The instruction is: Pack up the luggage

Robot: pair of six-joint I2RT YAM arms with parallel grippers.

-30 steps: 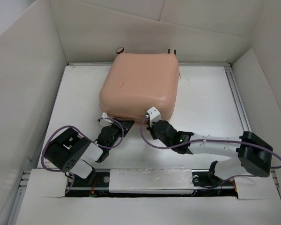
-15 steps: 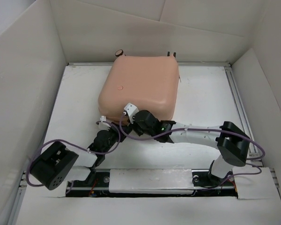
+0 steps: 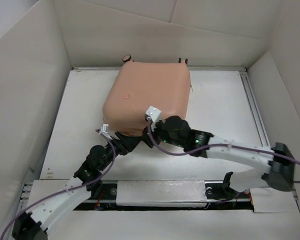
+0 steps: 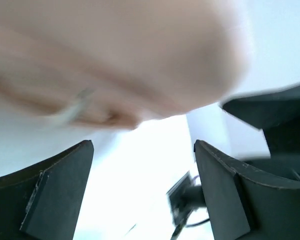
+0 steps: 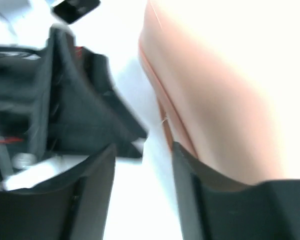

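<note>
The luggage (image 3: 149,95) is a salmon-pink hard-shell suitcase lying flat and closed at the back middle of the white table, with wheels at its far edge. Both grippers meet at its near edge. My left gripper (image 3: 130,142) points right, along the near edge; in the left wrist view it (image 4: 144,147) stands open with nothing between the fingers, the blurred luggage (image 4: 115,55) above. My right gripper (image 3: 149,138) sits just beside it. In the right wrist view it (image 5: 144,150) is open and empty, its right finger (image 5: 200,195) against the luggage shell (image 5: 215,100).
White cardboard walls (image 3: 30,85) box in the table on the left, back and right. A metal rail (image 3: 255,110) runs along the right side. The two grippers are very close together; the left one (image 5: 75,110) fills the right wrist view's left half.
Both grippers have gone from shut to open. The left arm has drawn back and up from its folded pose. The luggage has slid slightly left and towards me.
</note>
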